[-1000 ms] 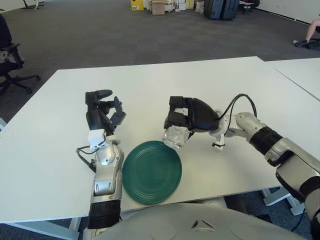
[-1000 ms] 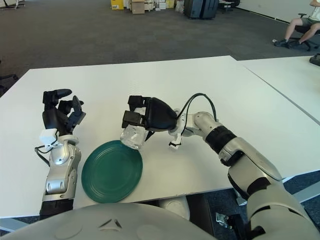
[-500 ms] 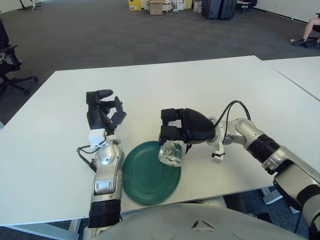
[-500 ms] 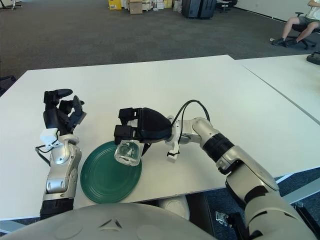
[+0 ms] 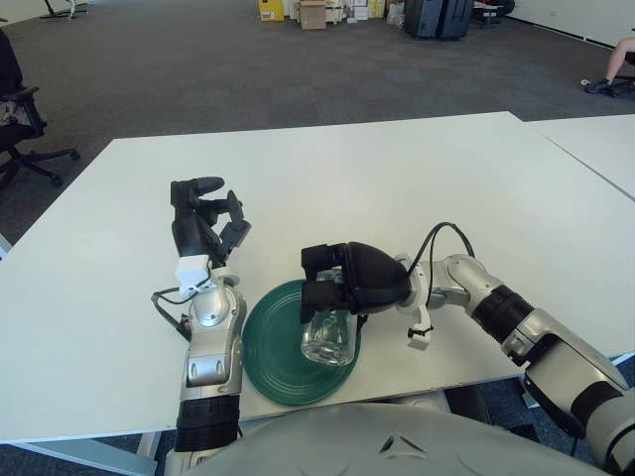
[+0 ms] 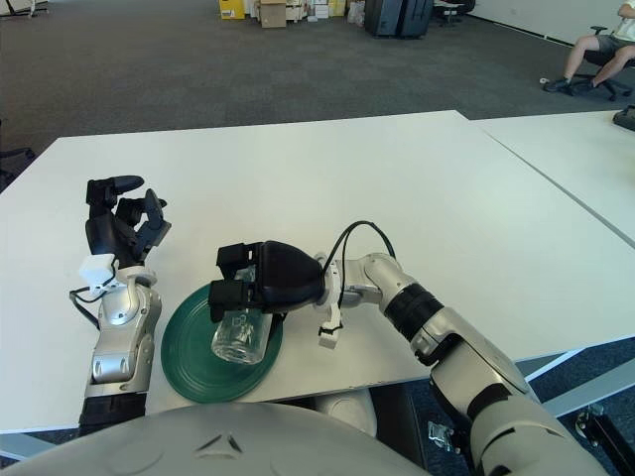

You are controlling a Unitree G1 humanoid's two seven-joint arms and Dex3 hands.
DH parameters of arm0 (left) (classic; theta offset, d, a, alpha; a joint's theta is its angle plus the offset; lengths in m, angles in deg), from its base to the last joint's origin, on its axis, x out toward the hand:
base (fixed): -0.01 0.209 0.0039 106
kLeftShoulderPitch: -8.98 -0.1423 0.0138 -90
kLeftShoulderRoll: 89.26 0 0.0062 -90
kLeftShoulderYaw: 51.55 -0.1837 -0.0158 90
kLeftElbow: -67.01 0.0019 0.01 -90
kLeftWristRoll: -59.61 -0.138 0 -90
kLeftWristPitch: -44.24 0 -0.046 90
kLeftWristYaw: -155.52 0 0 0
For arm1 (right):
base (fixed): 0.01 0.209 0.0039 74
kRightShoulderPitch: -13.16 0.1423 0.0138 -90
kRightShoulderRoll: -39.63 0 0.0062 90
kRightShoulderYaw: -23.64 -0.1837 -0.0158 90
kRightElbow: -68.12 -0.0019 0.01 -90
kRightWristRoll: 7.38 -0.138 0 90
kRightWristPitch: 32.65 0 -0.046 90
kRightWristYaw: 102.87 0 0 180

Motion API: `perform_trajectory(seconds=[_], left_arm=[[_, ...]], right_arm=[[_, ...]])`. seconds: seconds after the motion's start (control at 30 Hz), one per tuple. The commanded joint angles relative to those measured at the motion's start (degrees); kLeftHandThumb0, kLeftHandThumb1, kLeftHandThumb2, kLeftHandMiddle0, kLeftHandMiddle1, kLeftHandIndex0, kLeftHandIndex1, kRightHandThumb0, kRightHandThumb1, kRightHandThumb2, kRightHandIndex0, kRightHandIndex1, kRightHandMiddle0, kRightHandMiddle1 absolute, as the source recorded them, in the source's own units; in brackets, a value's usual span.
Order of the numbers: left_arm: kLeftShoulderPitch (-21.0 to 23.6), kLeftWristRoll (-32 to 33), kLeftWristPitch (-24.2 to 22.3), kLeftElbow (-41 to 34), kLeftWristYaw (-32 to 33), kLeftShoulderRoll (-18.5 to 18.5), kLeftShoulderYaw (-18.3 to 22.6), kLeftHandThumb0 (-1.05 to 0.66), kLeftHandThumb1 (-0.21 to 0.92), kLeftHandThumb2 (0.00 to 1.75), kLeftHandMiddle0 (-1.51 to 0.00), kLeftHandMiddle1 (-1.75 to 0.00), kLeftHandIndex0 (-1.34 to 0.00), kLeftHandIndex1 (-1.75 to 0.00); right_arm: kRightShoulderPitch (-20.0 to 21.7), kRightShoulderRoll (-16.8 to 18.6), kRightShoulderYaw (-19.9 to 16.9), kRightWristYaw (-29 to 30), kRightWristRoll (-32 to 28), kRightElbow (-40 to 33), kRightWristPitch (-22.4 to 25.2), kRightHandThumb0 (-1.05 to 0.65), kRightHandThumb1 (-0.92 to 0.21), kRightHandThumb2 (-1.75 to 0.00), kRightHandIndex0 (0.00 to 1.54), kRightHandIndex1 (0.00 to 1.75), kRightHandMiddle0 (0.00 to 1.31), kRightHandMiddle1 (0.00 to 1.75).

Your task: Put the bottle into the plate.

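Observation:
A clear plastic bottle (image 5: 326, 339) hangs from my right hand (image 5: 332, 285), whose black fingers are curled around its top. The bottle is over the right half of the dark green plate (image 5: 288, 345), at or just above its surface; I cannot tell whether it touches. The plate lies near the table's front edge. My left hand (image 5: 201, 226) shows to the left of the plate with its fingers raised and holding nothing. In the right eye view the bottle (image 6: 237, 337) shows over the plate (image 6: 198, 349).
The white table (image 5: 397, 169) stretches far behind the plate. A second white table (image 5: 595, 139) stands to the right. An office chair (image 5: 20, 119) is at the far left, and boxes (image 5: 313, 12) stand at the back of the carpeted room.
My right hand has carried the bottle leftward and toward me, from beside the plate's right rim to over the plate, and lowered it. The left hand has not moved.

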Motion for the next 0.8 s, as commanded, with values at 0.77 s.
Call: perform_trajectory(seconds=[0.77], left_arm=[[1.1, -1.3, 1.6, 0.6, 0.7, -1.6, -0.5, -0.39, 0.72, 0.79, -0.45, -1.6, -0.32, -1.75]], right_arm=[[-1.8, 6.3, 3.2, -0.2, 7.6, -3.8, 3.0, -0.4, -0.44, -1.16, 1.12, 1.75, 0.5, 1.75]])
